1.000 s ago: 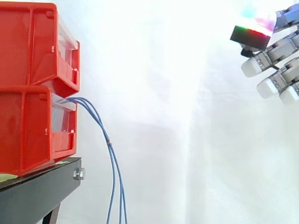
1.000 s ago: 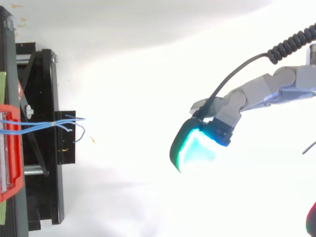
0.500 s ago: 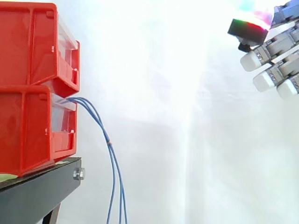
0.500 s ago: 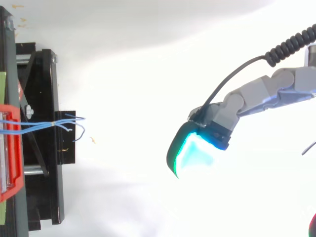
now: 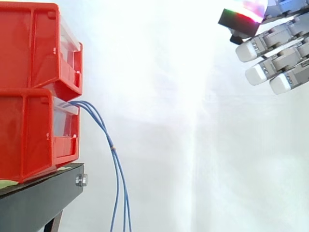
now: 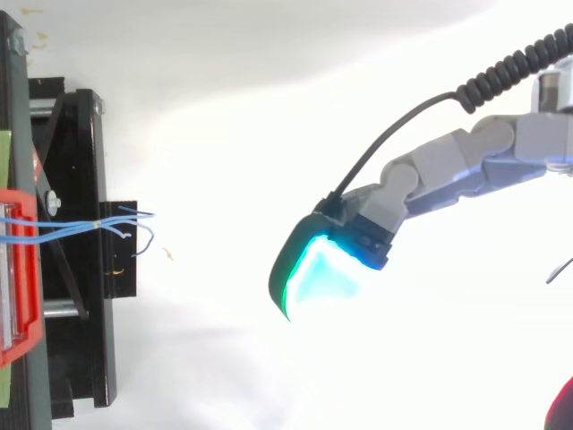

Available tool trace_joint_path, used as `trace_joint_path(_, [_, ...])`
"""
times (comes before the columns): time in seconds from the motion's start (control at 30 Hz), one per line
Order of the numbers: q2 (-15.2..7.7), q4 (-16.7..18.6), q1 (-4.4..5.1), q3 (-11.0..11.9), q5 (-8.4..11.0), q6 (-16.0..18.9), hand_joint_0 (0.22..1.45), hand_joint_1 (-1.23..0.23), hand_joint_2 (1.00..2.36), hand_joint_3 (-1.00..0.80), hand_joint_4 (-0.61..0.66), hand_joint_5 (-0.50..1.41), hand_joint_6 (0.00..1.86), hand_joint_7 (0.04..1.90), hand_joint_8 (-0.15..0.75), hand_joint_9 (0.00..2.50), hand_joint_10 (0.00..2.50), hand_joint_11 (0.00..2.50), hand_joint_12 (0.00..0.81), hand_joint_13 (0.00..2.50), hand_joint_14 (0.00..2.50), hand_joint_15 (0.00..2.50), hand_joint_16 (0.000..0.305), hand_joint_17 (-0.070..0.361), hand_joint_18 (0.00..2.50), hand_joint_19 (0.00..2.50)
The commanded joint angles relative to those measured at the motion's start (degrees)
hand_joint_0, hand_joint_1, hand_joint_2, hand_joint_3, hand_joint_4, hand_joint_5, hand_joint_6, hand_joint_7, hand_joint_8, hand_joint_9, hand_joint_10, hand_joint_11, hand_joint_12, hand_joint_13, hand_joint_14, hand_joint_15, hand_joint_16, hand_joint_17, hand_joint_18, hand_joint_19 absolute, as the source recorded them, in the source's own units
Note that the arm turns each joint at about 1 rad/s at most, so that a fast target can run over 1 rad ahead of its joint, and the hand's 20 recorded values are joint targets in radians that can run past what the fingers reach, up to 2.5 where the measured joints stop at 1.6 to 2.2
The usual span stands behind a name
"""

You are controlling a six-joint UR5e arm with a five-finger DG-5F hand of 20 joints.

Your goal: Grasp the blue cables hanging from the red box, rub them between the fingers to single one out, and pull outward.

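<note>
Relaxed, empty hand (image 5: 277,36) (held high) hovers well apart from the blue cables (image 5: 116,166).

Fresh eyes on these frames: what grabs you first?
The hand at the side view's upper right, fingers straight, with one pad glowing cyan-green in the top view. Next, two stacked red bins at the left on a black stand, with blue cables drooping from the lower bin, well apart from the hand.
</note>
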Motion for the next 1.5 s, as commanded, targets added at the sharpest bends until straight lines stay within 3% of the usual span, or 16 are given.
trace_joint_path(0.0, [-0.3,1.4,-0.16,0.0,0.13,0.1,0.52,-0.6,1.0,-0.48,0.2,-0.22,0.5,0.63,0.235,0.38,0.0,0.0,0.338,0.3,0.0,0.05,0.056,0.125,0.28,0.17])
trace_joint_path(0.23, [-0.3,2.4,-0.16,0.0,0.04,-0.2,0.52,-0.6,1.0,-0.48,0.19,-0.22,0.5,0.63,0.237,0.39,0.0,0.0,0.334,0.31,0.0,0.05,0.055,0.125,0.3,0.19])
trace_joint_path(0.4, [-0.4,4.8,-0.07,0.0,1.19,-0.3,0.52,-0.61,1.0,-0.47,0.19,-0.22,0.5,0.63,0.235,0.4,0.0,0.0,0.335,0.31,0.0,0.05,0.055,0.125,0.3,0.19])
trace_joint_path(0.5, [-0.9,4.8,-0.16,-0.1,2.24,-0.9,0.52,-0.61,1.0,-0.47,0.19,-0.22,0.5,0.63,0.237,0.4,0.0,0.0,0.337,0.31,0.0,0.05,0.055,0.125,0.31,0.19])
trace_joint_path(0.83, [-1.6,4.8,-0.16,-0.1,2.59,-1.0,0.52,-0.62,1.0,-0.48,0.2,-0.22,0.5,0.63,0.24,0.41,0.0,0.0,0.34,0.32,0.0,0.04,0.05,0.112,0.32,0.15])
trace_joint_path(0.93, [-1.6,4.9,-0.07,-0.4,3.47,-1.3,0.52,-0.62,1.0,-0.48,0.21,-0.22,0.5,0.64,0.242,0.42,0.0,0.0,0.341,0.33,0.0,0.03,0.047,0.106,0.34,0.13])
trace_joint_path(1.07, [-1.6,6.2,0.1,-2.8,5.05,-1.5,0.52,-0.63,1.0,-0.48,0.21,-0.22,0.5,0.64,0.247,0.43,0.0,0.0,0.341,0.33,0.0,0.02,0.046,0.104,0.35,0.11])
trace_joint_path(1.17, [-1.6,9.8,0.19,-4.3,6.11,-1.6,0.52,-0.63,1.0,-0.48,0.22,-0.21,0.5,0.64,0.249,0.44,0.0,0.0,0.338,0.34,0.0,0.02,0.045,0.101,0.34,0.09])
trace_joint_path(1.33, [-1.6,11.6,0.28,-4.3,7.25,-2.2,0.52,-0.65,1.0,-0.49,0.24,-0.2,0.5,0.64,0.253,0.46,0.0,0.0,0.331,0.35,0.0,0.02,0.044,0.099,0.35,0.07])
trace_joint_path(1.4, [-1.7,11.7,0.46,-4.3,8.48,-2.6,0.53,-0.65,1.0,-0.49,0.24,-0.2,0.5,0.64,0.256,0.47,0.0,0.0,0.33,0.35,0.0,0.01,0.044,0.099,0.35,0.07])
trace_joint_path(1.43, [-2.0,11.7,0.63,-4.3,10.59,-3.4,0.53,-0.65,1.0,-0.49,0.24,-0.2,0.5,0.64,0.256,0.47,0.0,0.0,0.331,0.36,0.0,0.02,0.044,0.098,0.35,0.08])
trace_joint_path(1.47, [-2.7,11.6,0.63,-4.4,11.21,-3.5,0.53,-0.65,1.0,-0.49,0.24,-0.2,0.5,0.64,0.257,0.47,0.0,0.0,0.33,0.36,0.0,0.02,0.044,0.098,0.35,0.08])
